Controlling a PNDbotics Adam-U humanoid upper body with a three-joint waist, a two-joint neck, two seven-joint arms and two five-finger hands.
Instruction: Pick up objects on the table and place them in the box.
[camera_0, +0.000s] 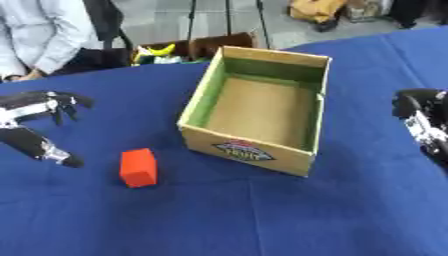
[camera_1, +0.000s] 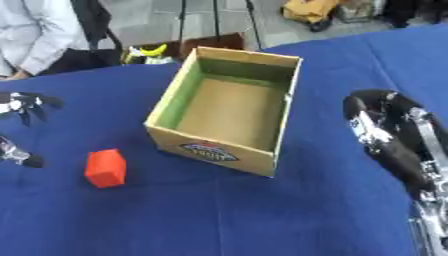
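An orange-red block (camera_0: 138, 168) stands on the blue tablecloth, left of the box's front corner. The cardboard box (camera_0: 311, 162) is open at the top, with green inner walls and a bare brown floor, and nothing shows inside it. My left hand (camera_0: 39, 107) hovers at the far left, above and left of the block, its fingers spread and its thumb (camera_0: 44, 147) stretched down toward the block, holding nothing. My right hand (camera_1: 389, 132) shows at the right edge, apart from the box; how its fingers stand is unclear.
The blue cloth covers the table (camera_0: 262, 220). Behind the far edge stand another brown box (camera_0: 206, 45) with a yellow thing in it, tripod legs, and a seated person in a light shirt (camera_0: 39, 37) at the far left.
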